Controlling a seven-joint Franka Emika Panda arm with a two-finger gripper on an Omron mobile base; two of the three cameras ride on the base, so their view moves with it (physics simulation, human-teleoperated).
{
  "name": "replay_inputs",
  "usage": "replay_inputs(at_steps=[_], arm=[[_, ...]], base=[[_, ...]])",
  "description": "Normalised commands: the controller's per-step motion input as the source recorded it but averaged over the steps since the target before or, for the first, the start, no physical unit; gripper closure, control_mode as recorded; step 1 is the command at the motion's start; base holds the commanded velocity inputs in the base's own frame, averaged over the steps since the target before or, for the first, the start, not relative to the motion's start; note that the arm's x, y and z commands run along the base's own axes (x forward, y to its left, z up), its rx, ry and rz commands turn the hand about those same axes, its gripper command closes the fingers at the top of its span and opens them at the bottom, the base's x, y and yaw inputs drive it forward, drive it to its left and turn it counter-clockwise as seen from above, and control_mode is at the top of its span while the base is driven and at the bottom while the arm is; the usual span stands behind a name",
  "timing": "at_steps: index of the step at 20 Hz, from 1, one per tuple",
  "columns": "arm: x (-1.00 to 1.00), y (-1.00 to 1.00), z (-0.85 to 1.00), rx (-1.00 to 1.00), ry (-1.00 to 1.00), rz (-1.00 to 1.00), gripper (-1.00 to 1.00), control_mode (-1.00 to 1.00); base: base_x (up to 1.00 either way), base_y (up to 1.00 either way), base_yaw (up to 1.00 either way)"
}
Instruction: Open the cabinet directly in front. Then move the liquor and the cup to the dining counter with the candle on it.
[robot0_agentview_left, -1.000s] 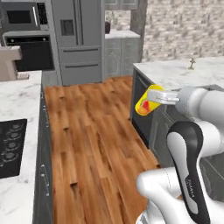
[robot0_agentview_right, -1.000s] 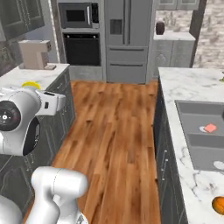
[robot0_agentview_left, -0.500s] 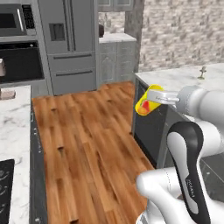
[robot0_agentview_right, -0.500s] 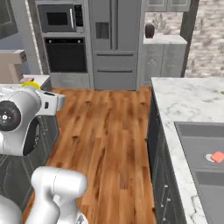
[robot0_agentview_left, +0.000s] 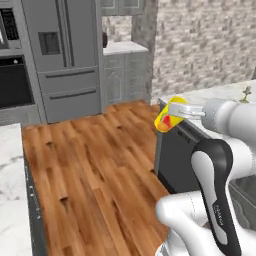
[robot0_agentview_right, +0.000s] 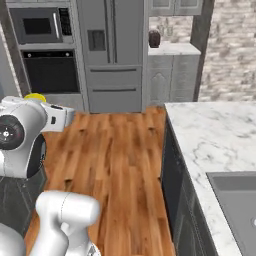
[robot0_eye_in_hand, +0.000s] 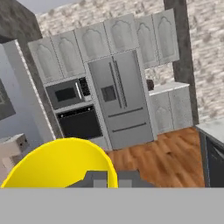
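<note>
Above the wood floor (robot0_agentview_left: 95, 165) in the left base view, the gripper (robot0_agentview_left: 176, 111) is clamped tight on the yellow cup (robot0_agentview_left: 167, 120), held tilted just left of the dining counter (robot0_agentview_left: 220, 97). In the right base view the cup (robot0_agentview_right: 35, 97) peeks over the wrist at far left, well apart from the dining counter (robot0_agentview_right: 220, 137). In the hand view the cup (robot0_eye_in_hand: 57, 164) sits at the near edge, with the fridge (robot0_eye_in_hand: 120, 98) far ahead.

A tall grey steel refrigerator (robot0_agentview_right: 112, 52) with paired doors is seen ahead of the tool, across a brown plank wood floor (robot0_agentview_left: 95, 170). A black wall oven (robot0_agentview_right: 52, 72) stands beside it, under a grey microwave (robot0_eye_in_hand: 66, 94).
</note>
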Motion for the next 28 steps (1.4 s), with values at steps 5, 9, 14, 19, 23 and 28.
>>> replay_inputs(at_steps=[5,9,14,19,23,28], arm=[[0.00,0.00,0.00,0.00,0.00,0.00,1.00,1.00],[0.00,0.00,0.00,0.00,0.00,0.00,1.00,1.00],[0.00,0.00,0.00,0.00,0.00,0.00,1.00,1.00],[0.00,0.00,0.00,0.00,0.00,0.00,1.00,1.00],[0.00,0.00,0.00,0.00,0.00,0.00,1.00,1.00],[0.00,0.00,0.00,0.00,0.00,0.00,1.00,1.00]], base=[[1.00,0.80,-0.42],[0.95,0.94,-0.64],[0.64,0.79,-0.75],[0.42,0.55,-0.82],[0.08,0.13,-0.89],[0.00,0.05,-0.95]])
